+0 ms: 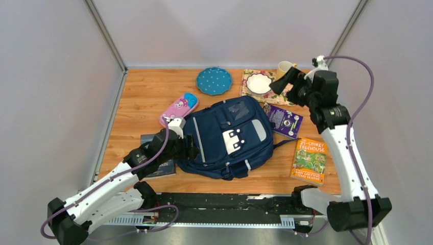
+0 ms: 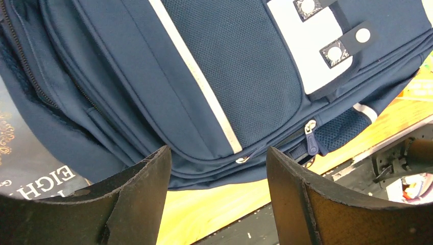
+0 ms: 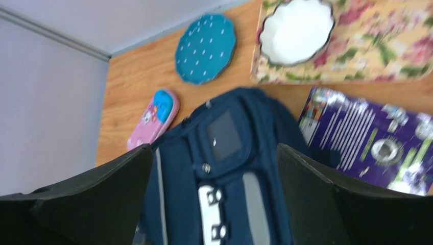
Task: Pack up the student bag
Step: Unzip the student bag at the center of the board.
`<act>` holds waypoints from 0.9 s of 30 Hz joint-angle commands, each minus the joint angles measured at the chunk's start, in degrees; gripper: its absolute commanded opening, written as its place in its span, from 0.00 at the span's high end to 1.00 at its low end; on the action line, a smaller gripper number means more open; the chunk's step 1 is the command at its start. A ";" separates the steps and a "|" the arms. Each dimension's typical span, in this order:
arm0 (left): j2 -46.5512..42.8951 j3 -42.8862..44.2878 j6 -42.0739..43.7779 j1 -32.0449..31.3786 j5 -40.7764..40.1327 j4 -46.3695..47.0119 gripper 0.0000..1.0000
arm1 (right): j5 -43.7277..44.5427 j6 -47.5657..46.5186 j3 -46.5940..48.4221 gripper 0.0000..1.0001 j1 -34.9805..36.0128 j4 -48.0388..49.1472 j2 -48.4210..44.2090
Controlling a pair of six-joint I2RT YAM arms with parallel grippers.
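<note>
The student bag (image 1: 230, 138), a navy backpack with a white patch and pale stripes, lies flat in the middle of the table, front pockets up. My left gripper (image 1: 191, 147) is open and empty at the bag's left lower edge, low over the table. In the left wrist view the bag (image 2: 230, 76) fills the frame above my open left gripper (image 2: 218, 173), with a blue zip pull (image 2: 310, 140) near the right finger. My right gripper (image 1: 278, 84) is open and empty, raised at the back right. Its wrist view looks down on the bag (image 3: 178, 204) between the fingers.
A pink pencil case (image 1: 178, 108) lies left of the bag's top. A teal plate (image 1: 214, 80), a floral mat (image 1: 247, 95) with a white bowl (image 1: 259, 83) and a yellow mug (image 1: 284, 68) stand behind. A purple book (image 1: 283, 120), a Treehouse book (image 1: 309, 160) and a dark book (image 1: 162, 167) lie around.
</note>
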 commanded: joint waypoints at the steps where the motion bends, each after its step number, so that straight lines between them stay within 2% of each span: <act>1: 3.83 6.58 -5.72 -2.10 -0.78 -1.40 0.25 | -5.24 9.96 -8.49 0.07 1.71 -12.75 -5.49; 4: 9.01 11.51 -6.53 -3.06 4.22 -5.45 0.25 | -7.45 12.51 -11.48 0.07 5.12 -23.13 -12.26; 7: 10.26 10.67 -7.49 -4.73 5.90 -5.90 0.25 | -5.00 14.35 -15.78 0.07 9.52 -30.26 -18.77; 11: 4.22 3.99 -8.64 -8.85 5.05 -2.39 0.26 | -6.48 19.80 -32.18 0.04 13.66 -28.53 -35.79; 12: 2.89 1.45 -10.03 -9.65 2.08 -1.86 0.26 | -6.31 21.29 -34.24 0.04 14.28 -28.08 -38.46; 14: 0.43 -0.06 -11.53 -10.27 2.13 -1.41 0.26 | -9.10 25.78 -39.24 0.04 15.43 -25.28 -41.46; 17: 0.50 -1.03 -11.72 -12.99 1.97 -2.46 0.27 | -8.69 27.28 -41.72 0.04 18.32 -21.76 -41.39; 19: 1.11 -2.44 -11.98 -17.21 -1.54 -1.68 0.27 | -7.28 27.45 -43.05 0.04 21.56 -19.29 -38.23; 22: 3.83 -2.62 -12.15 -21.07 -2.08 0.60 0.28 | -3.94 29.65 -43.92 0.03 26.92 -13.50 -33.76; 27: 7.71 -2.96 -13.99 -27.14 -4.70 2.54 0.28 | -2.36 35.52 -48.66 0.03 32.73 1.61 -27.94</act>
